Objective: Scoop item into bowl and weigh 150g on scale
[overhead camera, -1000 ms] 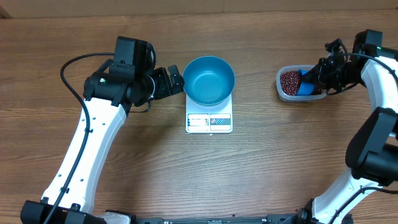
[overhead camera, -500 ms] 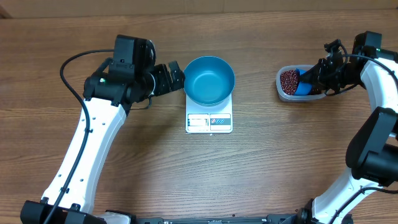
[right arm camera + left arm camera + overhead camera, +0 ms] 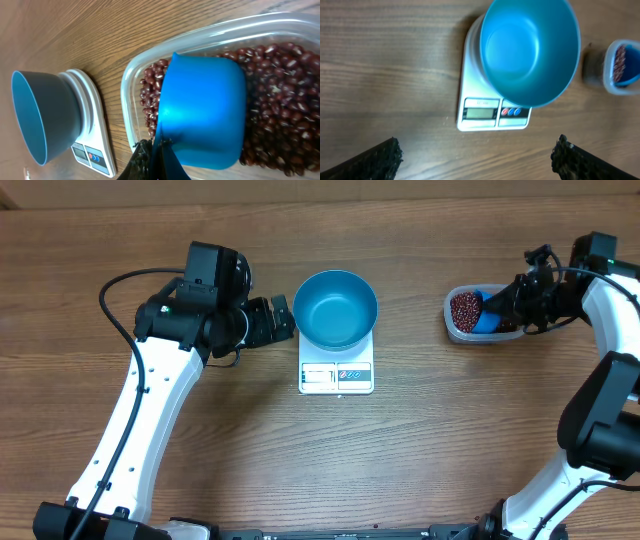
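The blue bowl (image 3: 336, 308) stands empty on the white scale (image 3: 336, 376) at mid-table. My left gripper (image 3: 283, 317) is open just left of the bowl, nothing between its fingers; in the left wrist view the bowl (image 3: 530, 47) and scale (image 3: 492, 112) lie ahead of the gripper (image 3: 477, 154). The item, dark red-brown beans (image 3: 465, 309), fills a clear tub (image 3: 452, 326) at the right. My right gripper (image 3: 512, 305) is shut on the handle of a blue scoop (image 3: 202, 110), which rests mouth-down on the beans (image 3: 280, 100) inside the tub.
Bare wooden table surrounds the scale. The tub's rim (image 3: 131, 100) sits close to the right of the scale (image 3: 92, 135) and bowl (image 3: 45, 115). Black cables trail from both arms.
My left gripper swung slightly toward the table's far side, then came back beside the bowl. The right gripper and the scoop have stayed in place.
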`<state>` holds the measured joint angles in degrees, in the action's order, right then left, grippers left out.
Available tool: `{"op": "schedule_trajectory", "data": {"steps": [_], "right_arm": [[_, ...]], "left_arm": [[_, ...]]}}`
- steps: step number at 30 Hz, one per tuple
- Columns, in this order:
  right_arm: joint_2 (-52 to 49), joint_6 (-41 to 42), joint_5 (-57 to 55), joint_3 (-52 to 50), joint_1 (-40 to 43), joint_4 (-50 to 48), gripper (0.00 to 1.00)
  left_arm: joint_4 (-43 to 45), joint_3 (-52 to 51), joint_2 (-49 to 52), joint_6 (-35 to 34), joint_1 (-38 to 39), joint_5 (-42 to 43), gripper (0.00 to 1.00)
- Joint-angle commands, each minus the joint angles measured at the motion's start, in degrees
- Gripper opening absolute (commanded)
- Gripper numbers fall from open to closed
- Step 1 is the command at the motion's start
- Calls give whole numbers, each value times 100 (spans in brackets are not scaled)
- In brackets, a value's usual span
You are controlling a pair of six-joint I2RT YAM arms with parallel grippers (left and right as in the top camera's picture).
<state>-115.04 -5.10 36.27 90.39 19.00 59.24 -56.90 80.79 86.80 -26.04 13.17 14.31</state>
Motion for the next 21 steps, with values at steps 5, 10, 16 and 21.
{"op": "schedule_trajectory", "data": {"steps": [5,10,16,21], "right_arm": [[-468,59,-11,-306,177,129,4],[-468,57,-11,-369,186,109,4],[-468,61,-17,-636,186,-166,4],[-468,52,-20,-643,186,-184,4]], "left_arm": [[-146,-153,20,442,37,13,99],[-136,-179,22,448,37,11,100],[-111,-179,22,487,37,7,100],[17,-179,22,485,35,-122,100]]}}
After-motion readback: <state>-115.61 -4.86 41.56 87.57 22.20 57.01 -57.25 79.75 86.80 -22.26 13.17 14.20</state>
